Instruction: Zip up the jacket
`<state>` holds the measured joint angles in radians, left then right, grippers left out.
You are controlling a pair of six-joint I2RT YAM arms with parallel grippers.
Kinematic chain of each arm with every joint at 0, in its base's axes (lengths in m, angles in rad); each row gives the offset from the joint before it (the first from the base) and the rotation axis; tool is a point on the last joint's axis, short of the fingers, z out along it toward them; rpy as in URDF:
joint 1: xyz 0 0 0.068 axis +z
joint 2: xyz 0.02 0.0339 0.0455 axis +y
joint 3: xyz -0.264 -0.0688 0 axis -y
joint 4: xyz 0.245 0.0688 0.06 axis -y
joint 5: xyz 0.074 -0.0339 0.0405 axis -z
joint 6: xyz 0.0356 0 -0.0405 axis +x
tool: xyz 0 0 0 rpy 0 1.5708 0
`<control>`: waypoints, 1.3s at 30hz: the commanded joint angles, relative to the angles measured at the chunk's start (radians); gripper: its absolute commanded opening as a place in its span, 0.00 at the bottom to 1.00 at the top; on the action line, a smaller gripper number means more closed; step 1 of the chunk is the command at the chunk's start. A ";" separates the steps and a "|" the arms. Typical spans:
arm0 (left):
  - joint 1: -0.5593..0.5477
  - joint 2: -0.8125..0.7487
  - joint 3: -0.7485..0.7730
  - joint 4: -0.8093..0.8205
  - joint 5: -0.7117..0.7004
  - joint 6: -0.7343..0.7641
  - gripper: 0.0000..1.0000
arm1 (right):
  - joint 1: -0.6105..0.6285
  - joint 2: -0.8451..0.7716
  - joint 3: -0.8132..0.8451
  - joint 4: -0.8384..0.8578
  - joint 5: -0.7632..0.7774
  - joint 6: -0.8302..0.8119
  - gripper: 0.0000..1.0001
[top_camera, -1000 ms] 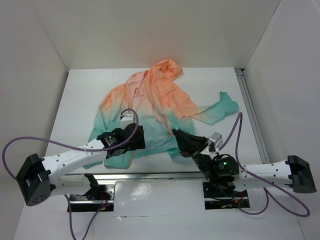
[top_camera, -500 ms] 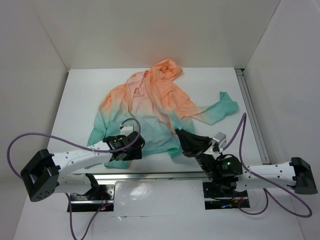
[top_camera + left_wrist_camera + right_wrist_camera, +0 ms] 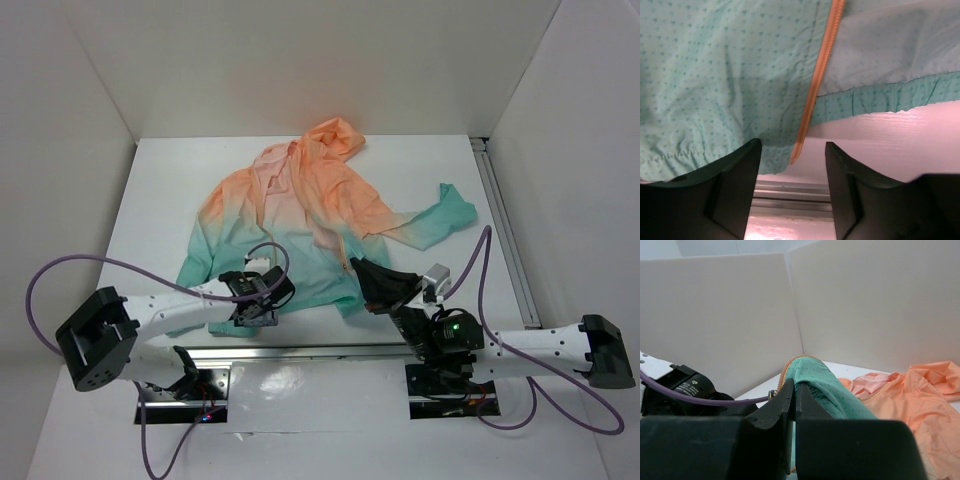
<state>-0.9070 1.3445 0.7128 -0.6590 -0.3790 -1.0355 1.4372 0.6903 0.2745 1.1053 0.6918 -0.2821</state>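
While the jacket [image 3: 300, 215] lies spread on the table [image 3: 160, 190] with its hood at the far side, your right gripper [image 3: 794, 389] is clamped on its teal hem. Your left gripper [image 3: 792, 152] hangs, fingers apart, over the lower end of the orange zipper tape [image 3: 817, 85].

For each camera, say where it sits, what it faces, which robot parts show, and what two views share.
Top external: above and behind, looking down; left arm, right arm, jacket.
Left wrist: wrist-mounted, facing down at the zipper tape; open left gripper.
Right wrist: wrist-mounted, facing the back walls; right gripper shut on the jacket.
Shared: the jacket.
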 commanded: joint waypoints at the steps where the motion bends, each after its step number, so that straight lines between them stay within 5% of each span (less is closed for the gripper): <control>1: -0.013 -0.071 0.017 -0.048 -0.003 -0.023 0.61 | -0.003 0.006 0.014 0.011 0.000 -0.012 0.00; 3: -0.013 -0.111 0.008 -0.048 -0.003 -0.012 0.51 | -0.003 0.006 0.014 0.011 0.009 -0.003 0.00; 7: -0.013 -0.151 0.008 -0.074 -0.017 -0.015 0.49 | -0.003 0.006 0.014 0.011 0.009 -0.003 0.00; 12: -0.013 -0.114 0.019 -0.142 -0.026 -0.040 0.59 | -0.003 0.006 0.014 0.011 0.018 -0.003 0.00; 35: -0.013 0.100 0.028 -0.126 -0.015 -0.090 0.59 | -0.003 -0.041 -0.004 -0.016 0.009 0.015 0.00; 39: -0.013 0.142 0.037 -0.093 -0.015 -0.081 0.51 | -0.003 -0.041 -0.004 -0.016 0.009 0.015 0.00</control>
<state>-0.9154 1.4418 0.7551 -0.7815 -0.3904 -1.1046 1.4372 0.6617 0.2687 1.0763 0.7036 -0.2691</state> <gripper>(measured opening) 0.528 0.026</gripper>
